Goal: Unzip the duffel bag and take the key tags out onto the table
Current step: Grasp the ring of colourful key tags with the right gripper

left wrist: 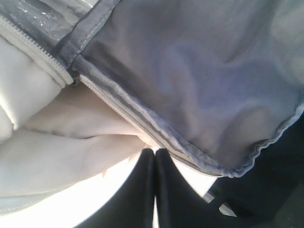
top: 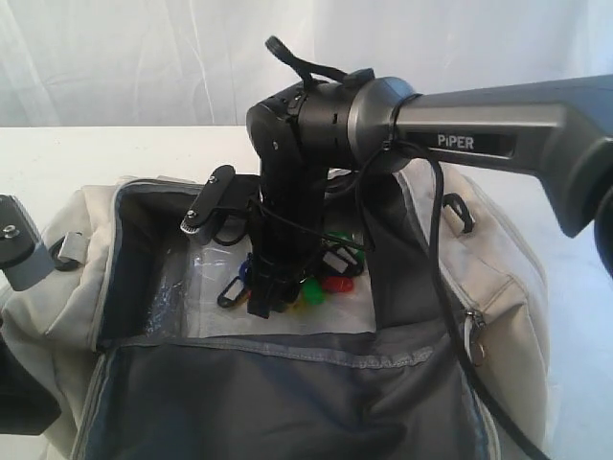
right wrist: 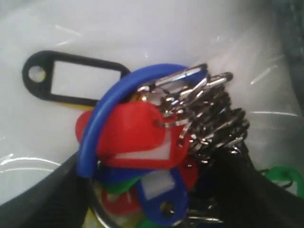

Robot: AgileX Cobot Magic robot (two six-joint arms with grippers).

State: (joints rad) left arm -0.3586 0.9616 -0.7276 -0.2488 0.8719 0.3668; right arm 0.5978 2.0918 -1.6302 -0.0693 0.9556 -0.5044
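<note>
Left end effector (left wrist: pixel 154 153): was found clamped shut on the zip edge of the duffel bag (top: pixel 81 225). The bag was laid unzipped on the white bench (top: pixel 57 153). Key tags (top: pixel 335 285) were lodged inside on clear plastic (top: pixel 206 307) and straddled by the wide-open, empty right end effector (top: pixel 270 304). A white curtain (top: pixel 144 57) was hung behind.

Deep in the duffel bag (top: pixel 498 278), the right tool (top: pixel 271 299) loses its tips among the key tags (top: pixel 335 284), their label windows too small to read. Close up, the bunch blurs between the tool's dark fingers (right wrist: pixel 40 204), which the frame crops. The left tool (left wrist: pixel 154 153) shows only its pressed-together tips; whether they pinch the bag is unclear.
</note>
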